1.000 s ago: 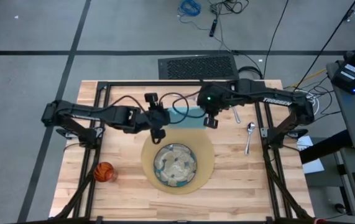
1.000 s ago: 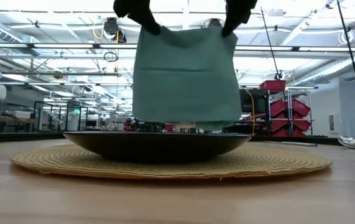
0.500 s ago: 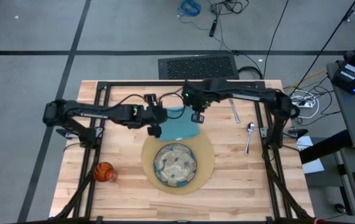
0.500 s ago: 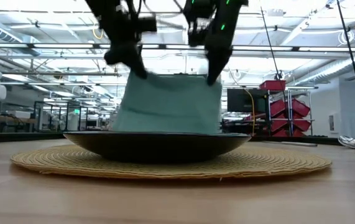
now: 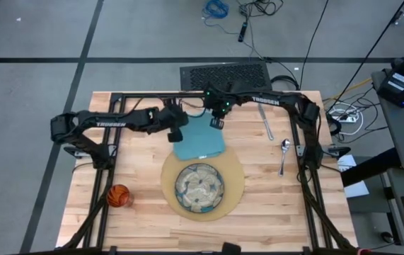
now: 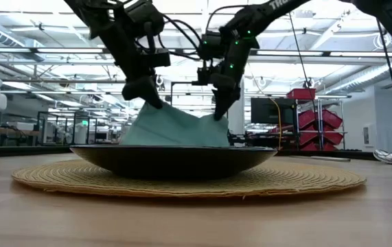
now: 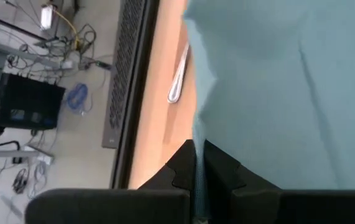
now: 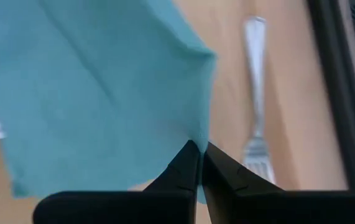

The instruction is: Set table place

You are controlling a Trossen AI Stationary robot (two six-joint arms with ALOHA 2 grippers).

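The light-blue napkin [image 5: 198,138] slopes down from its two far corners to the wooden table [image 5: 279,205]. Its near edge lies at the far rim of the round tan mat [image 5: 235,180]. My left gripper [image 5: 175,132] and my right gripper [image 5: 216,122] are each shut on one far corner. The greenish patterned plate [image 5: 199,188] sits on the mat and hides the napkin's lower part [image 6: 175,129] in the low view. The orange cup [image 5: 119,195] stands at the near left. A fork [image 8: 256,93] and other cutlery [image 5: 267,126] lie at the far right, with a spoon [image 5: 284,152] nearer. My left gripper pinches the napkin's far left corner [image 7: 197,146] between its two shut fingers, slanting down from the table's left. The corner is held above the table and the cloth falls away from it toward the mat. My right gripper pinches the napkin's far right corner [image 8: 201,138] between its two shut fingers, coming steeply from above. That corner is held up and the cloth below it [image 6: 206,127] slopes down behind the plate, a little slack between the two holds.
A black metal frame [image 5: 209,93] edges the table's far side close behind both grippers. Bare wood lies to the left of the mat [image 5: 141,166] and along the near edge.
Both grippers have sunk and gone toward the table's far edge, the right one also toward the left, both staying shut. The napkin, which hung upright and flat above the plate's far side, has come down, and its lower part now lies on the table.
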